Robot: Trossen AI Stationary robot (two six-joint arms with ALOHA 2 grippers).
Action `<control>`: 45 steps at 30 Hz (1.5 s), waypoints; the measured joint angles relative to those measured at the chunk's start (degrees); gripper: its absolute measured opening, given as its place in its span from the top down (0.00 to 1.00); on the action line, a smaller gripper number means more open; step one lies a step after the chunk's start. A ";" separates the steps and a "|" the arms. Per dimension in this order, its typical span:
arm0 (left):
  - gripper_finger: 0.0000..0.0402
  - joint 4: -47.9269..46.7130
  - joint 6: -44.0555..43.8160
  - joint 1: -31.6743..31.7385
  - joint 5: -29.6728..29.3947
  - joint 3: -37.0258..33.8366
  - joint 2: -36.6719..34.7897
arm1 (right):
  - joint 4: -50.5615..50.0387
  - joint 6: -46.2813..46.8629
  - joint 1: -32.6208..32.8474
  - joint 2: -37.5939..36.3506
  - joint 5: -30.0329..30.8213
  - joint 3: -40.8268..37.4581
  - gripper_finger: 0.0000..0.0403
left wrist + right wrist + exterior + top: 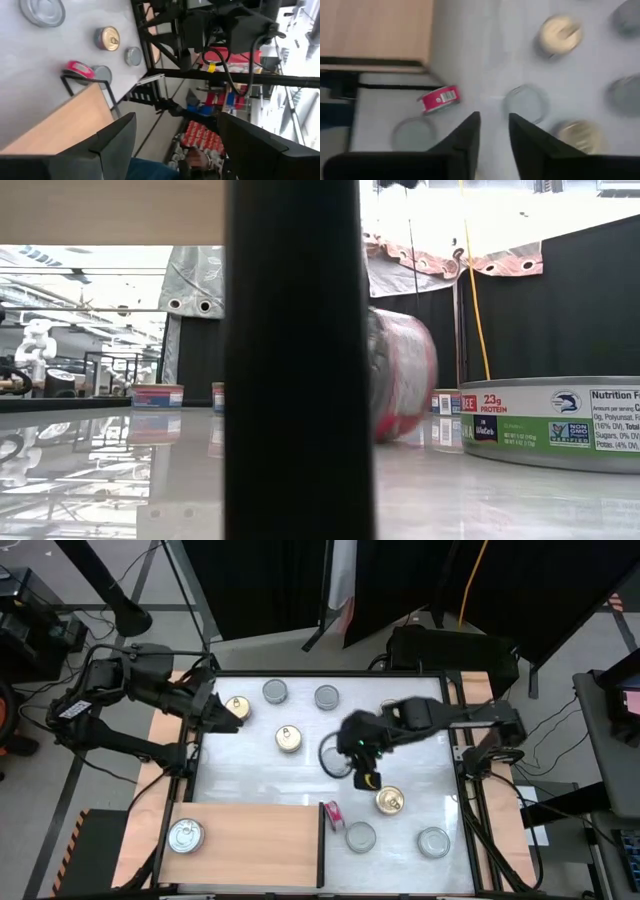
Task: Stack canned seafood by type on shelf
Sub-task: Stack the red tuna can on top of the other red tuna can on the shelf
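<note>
Nearest the front edge of the bench (pixel 300 770) lies the shelf (pixel 250 840), a light wooden board with a dark upright edge on its right side. Only one silver-lidded can (pixel 186 835) sits on it, at its left end, so by my reading the sorting has barely started. Just beyond that upright edge a red-labelled can (pixel 333 813) lies on its side, and two more silver cans (pixel 360 836) rest to its right near the front.

The right gripper (pixel 366 778) hangs above the middle of the bench with nothing between its fingers — they stand a narrow way apart in the right wrist view. A gold-lidded can (pixel 389 801) lies flat just beside it, toward the front and to the right: the right arm is far nearer to it than the left, and the shelf lies well off to the left of both. The can is round, so approach angle should matter little.

Farther back another gold can (pixel 289 738) sits mid-bench. At the rear left the left gripper (pixel 213 712) waits with fingers apart, empty, next to a gold can (pixel 237 706); two silver cans (pixel 275 692) line the back edge.
</note>
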 joint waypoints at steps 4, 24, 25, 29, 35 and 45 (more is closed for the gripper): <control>0.31 0.11 2.74 0.00 -0.24 0.00 -0.07 | 10.85 16.55 2.45 -8.19 -3.89 -18.33 0.60; 0.31 0.58 20.01 -0.02 -3.70 0.00 0.50 | 33.43 83.32 20.66 2.85 9.43 -30.34 0.02; 0.31 0.55 20.32 0.00 -3.71 0.00 0.50 | 31.59 82.82 20.39 4.26 10.71 -28.80 0.03; 0.31 0.46 21.97 -0.02 -3.65 0.00 0.57 | 30.13 80.88 18.69 7.87 12.16 -24.98 0.03; 0.31 0.35 23.14 0.00 -3.60 0.00 0.52 | 30.62 82.07 16.43 11.12 11.47 -24.68 0.03; 0.31 0.34 23.27 0.00 -2.73 0.00 0.33 | 29.64 78.46 13.55 11.66 11.87 -24.56 0.16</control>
